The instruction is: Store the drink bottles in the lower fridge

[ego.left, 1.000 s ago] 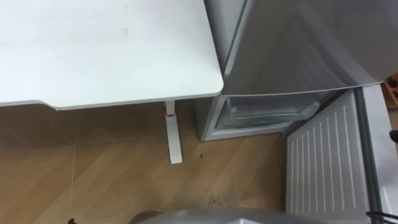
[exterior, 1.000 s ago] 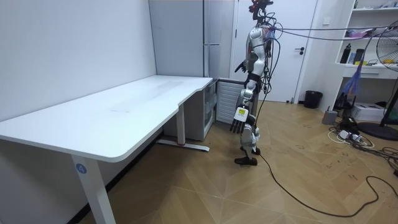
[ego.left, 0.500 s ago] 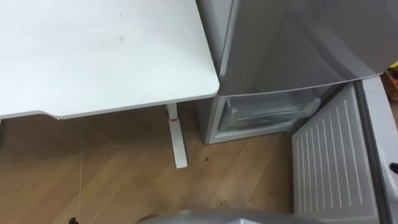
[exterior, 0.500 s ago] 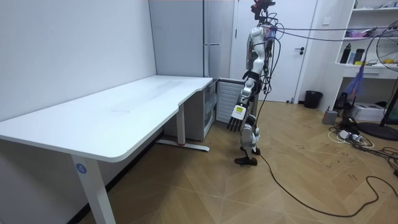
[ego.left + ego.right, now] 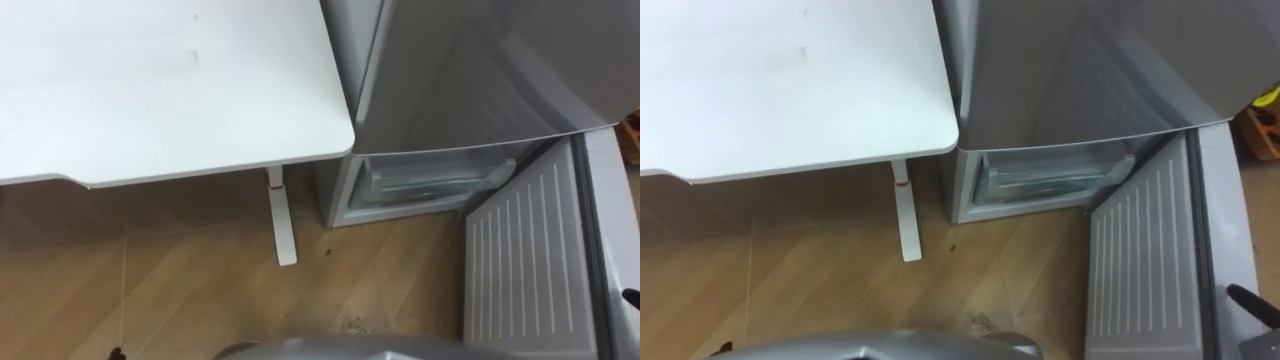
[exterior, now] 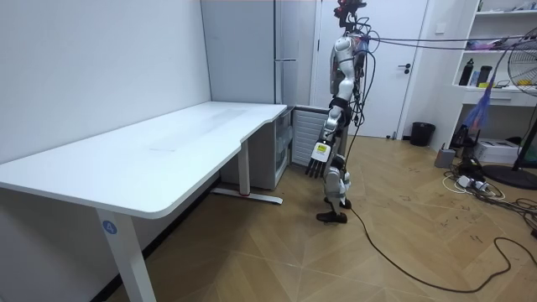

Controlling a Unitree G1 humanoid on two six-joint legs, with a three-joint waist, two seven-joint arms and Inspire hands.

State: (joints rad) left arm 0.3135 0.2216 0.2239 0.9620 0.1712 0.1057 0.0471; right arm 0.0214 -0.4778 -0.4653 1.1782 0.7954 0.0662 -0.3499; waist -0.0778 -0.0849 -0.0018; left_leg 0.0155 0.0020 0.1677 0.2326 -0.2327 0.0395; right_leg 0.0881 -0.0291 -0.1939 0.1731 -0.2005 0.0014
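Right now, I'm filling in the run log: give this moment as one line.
robot: standing before fridge | lower door: open | left hand: open, hanging, holding nothing

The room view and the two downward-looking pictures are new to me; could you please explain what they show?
The room view comes from a camera standing a few metres off. It shows a two-legged robot with two arms, standing in front of a fridge, next to the end of a long white table whose top is bare.

The other two pictures come from a pair of cameras on the robot's head, looking down, so they show nearly the same thing. You can see the table's corner and the fridge's lower compartment, with its door swung open.

The left hand hangs at the robot's side, fingers straight, holding nothing. The dark tip at the lower right edge is probably the right hand.
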